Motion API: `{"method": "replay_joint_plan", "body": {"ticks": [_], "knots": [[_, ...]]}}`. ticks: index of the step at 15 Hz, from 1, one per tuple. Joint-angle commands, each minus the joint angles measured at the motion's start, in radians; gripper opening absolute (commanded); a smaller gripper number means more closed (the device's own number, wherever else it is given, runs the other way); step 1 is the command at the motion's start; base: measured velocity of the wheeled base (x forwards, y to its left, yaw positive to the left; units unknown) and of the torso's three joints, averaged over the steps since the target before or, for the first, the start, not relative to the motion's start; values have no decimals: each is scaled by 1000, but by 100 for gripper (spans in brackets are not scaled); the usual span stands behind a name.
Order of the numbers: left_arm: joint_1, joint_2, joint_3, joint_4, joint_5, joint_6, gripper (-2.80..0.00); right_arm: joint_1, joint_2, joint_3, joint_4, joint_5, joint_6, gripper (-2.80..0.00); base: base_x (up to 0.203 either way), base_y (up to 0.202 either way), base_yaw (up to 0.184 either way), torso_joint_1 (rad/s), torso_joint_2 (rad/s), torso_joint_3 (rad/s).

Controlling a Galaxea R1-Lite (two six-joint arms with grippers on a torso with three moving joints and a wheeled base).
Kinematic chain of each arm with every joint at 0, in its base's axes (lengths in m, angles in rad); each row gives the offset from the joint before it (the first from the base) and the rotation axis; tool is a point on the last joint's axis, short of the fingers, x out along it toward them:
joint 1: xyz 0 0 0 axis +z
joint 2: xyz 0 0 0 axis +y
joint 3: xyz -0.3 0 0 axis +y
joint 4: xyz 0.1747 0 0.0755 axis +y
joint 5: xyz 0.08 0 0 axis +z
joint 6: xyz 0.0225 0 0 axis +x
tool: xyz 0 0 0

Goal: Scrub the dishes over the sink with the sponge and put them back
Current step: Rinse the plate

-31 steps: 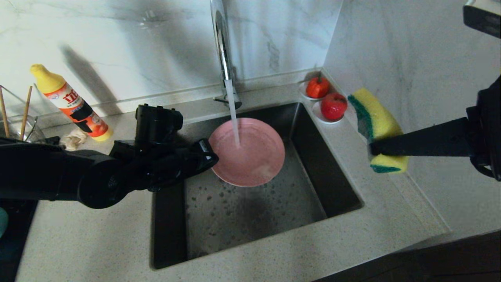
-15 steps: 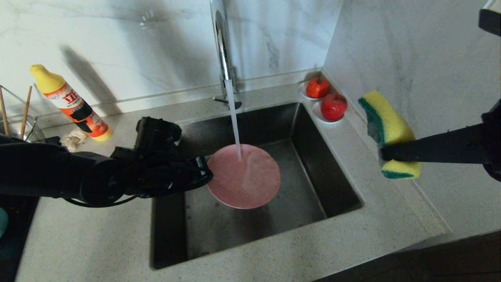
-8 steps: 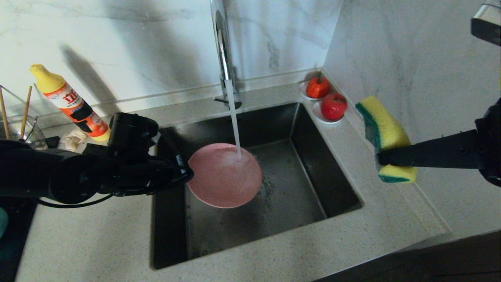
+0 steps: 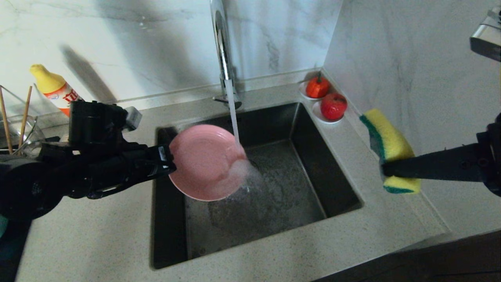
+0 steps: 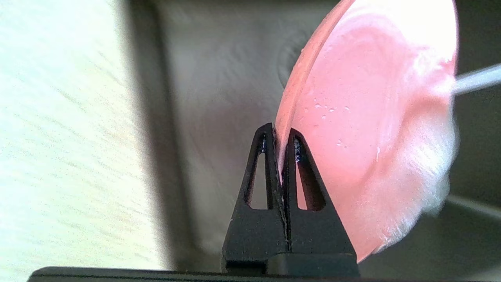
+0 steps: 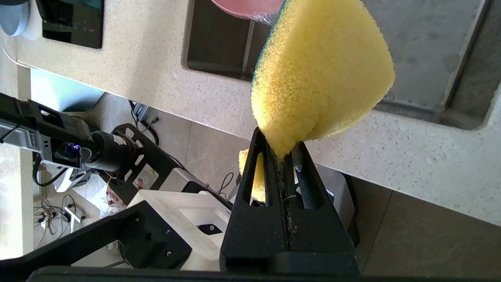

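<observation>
Head view: your left gripper (image 4: 166, 161) is pinching the wet matte pink plate's (image 4: 203, 160) rim, tilted over the dark steel sink (image 4: 274, 196); it risks slipping. Your right gripper (image 4: 385, 169) is squeezing the yellow foam sponge (image 4: 389, 145) over the bench (image 4: 98, 243).

- The plate's (image 4: 203, 162) rim is hidden where the left hand (image 4: 166, 158) pinches it.
- Splashing water blurs the plate's lower right edge.
- The detergent bottle (image 4: 53, 88) is half hidden behind the left arm.
- The faucet's (image 4: 221, 43) top and the chopsticks' (image 4: 24, 111) lower ends are cut off or hidden.
</observation>
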Motion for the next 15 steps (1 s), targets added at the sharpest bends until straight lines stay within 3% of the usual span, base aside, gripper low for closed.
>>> {"method": "replay_joint_plan", "body": {"ticks": [1,3,7,8,10,12,15], "knots": [[0,-44,52,-88,98,128,-280,-2,-9,9,4,-2,15,-280,0,0,0,0,0,0],[1,-61,100,-180,157,237,-280,-2,-9,11,5,-6,22,-280,0,0,0,0,0,0],[1,-96,206,-459,180,423,-280,-6,-10,52,6,-5,34,-280,0,0,0,0,0,0],[0,-116,253,-560,184,511,-280,-6,-12,68,7,-7,44,-280,0,0,0,0,0,0],[0,-123,330,-783,182,620,-280,-9,-5,72,7,-7,45,-280,0,0,0,0,0,0],[0,-123,415,-1008,181,689,-280,-17,-1,72,10,-3,44,-280,0,0,0,0,0,0],[0,-138,451,-1151,135,714,-280,-34,1,60,9,-1,42,-280,0,0,0,0,0,0]]}}
